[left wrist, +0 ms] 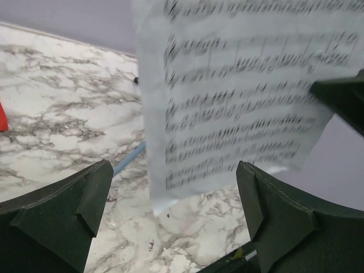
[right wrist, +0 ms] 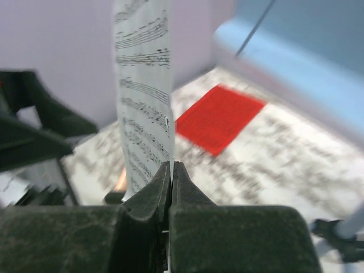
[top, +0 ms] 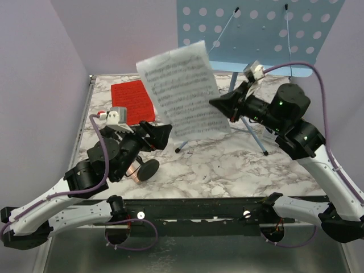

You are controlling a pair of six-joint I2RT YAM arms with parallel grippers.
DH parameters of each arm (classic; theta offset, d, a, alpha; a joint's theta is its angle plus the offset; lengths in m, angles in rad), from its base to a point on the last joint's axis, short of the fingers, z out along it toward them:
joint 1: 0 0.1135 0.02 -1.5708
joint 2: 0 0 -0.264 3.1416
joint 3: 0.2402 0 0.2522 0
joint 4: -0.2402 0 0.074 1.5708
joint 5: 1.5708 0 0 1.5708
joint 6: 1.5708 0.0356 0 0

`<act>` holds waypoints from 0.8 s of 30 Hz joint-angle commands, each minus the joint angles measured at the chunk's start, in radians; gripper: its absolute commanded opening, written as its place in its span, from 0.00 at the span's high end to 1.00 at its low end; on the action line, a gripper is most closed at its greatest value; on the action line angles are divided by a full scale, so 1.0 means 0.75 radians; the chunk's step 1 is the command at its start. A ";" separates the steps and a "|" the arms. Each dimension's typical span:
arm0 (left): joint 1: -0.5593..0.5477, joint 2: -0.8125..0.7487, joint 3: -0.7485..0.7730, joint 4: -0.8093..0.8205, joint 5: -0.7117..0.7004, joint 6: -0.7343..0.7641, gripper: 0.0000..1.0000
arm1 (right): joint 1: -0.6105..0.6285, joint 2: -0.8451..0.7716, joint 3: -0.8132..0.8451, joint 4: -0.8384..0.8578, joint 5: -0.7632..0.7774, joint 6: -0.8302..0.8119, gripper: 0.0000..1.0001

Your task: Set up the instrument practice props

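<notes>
Right gripper (right wrist: 170, 170) pinched shut on one edge of the white sheet music (top: 182, 91); left gripper (left wrist: 173, 170) wide open, holding nothing.
Sheet hangs mid-frame in the top view, short of the light blue music stand (top: 256, 28) at upper right. Suggest carrying it slowly, seating its bottom edge on the ledge, then releasing.

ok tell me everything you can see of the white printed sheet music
The white paper sheet of printed music staves hangs in mid-air, near upright, before the light blue perforated music stand. The right gripper is shut on its right edge; the open left gripper sits by its lower corner, not gripping.
</notes>
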 commanded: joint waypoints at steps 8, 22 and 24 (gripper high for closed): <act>0.011 0.563 0.680 0.134 -0.060 0.551 0.01 | 0.005 0.117 0.473 0.231 1.079 -0.306 1.00; 0.413 1.116 1.448 -0.101 0.727 0.394 0.04 | 0.005 0.061 0.497 0.390 1.601 -0.376 1.00; 0.416 1.166 1.518 -0.094 0.792 0.403 0.11 | 0.004 0.071 0.521 0.378 1.587 -0.349 1.00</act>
